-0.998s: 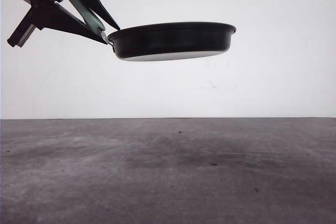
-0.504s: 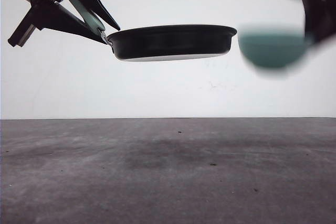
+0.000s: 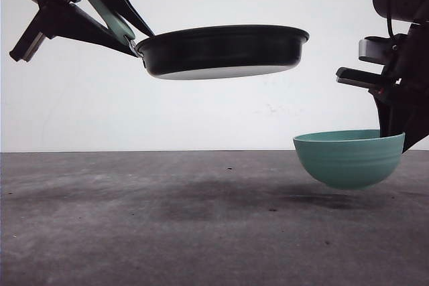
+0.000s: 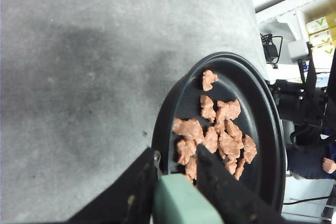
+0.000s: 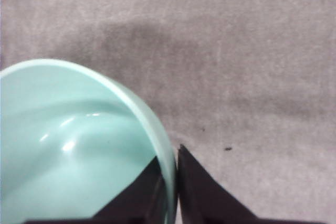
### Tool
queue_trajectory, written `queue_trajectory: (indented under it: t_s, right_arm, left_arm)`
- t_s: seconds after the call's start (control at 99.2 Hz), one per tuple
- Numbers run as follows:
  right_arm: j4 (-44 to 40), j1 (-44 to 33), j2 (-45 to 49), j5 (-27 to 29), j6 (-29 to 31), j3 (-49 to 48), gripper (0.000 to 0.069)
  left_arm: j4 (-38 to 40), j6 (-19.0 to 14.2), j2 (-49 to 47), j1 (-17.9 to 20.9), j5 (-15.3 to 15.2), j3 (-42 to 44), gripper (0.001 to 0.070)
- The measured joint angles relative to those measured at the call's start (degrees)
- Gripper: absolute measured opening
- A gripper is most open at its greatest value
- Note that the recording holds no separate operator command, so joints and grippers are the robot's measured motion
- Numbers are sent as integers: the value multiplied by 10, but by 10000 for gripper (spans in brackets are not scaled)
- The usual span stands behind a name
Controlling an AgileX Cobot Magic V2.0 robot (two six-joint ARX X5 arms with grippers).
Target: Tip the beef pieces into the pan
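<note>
Left gripper (image 4: 176, 192) pinching the pan (image 3: 221, 51) by its handle, held aloft, beef pieces (image 4: 215, 135) heaped inside just beyond the fingers, right gripper (image 5: 169, 184) clamped on the teal bowl (image 3: 348, 157) rim, below the pan

The tabletop (image 3: 201, 226) is a flat, dark grey surface with a mottled, slightly worn finish. A few small dark specks (image 3: 273, 209) lie scattered on it. Soft shadows (image 3: 221, 195) fall across its middle.

Both grippers matte black: left gripper (image 3: 124, 28) with long angular tapered fingers (image 3: 124, 1), right gripper (image 3: 395, 132) under a blocky black wrist (grey metal plate, thin black cable looping above a rounded housing).
</note>
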Motion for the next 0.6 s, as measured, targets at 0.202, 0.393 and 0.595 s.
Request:
queue_trajectory:
  t_s: [0.202,0.393,0.595]
  right_arm:
    - [-15,0,0,1,-1,0,335]
    - [-12,0,-43,3,-14,0,397]
    - [9,3,-216,13,-16,17,183]
  left_arm:
    - [0,5,0,0,4,0,106]
    - [0,13,0,0,1,0,106]
    - [14,28,3,20,-31,0,106]
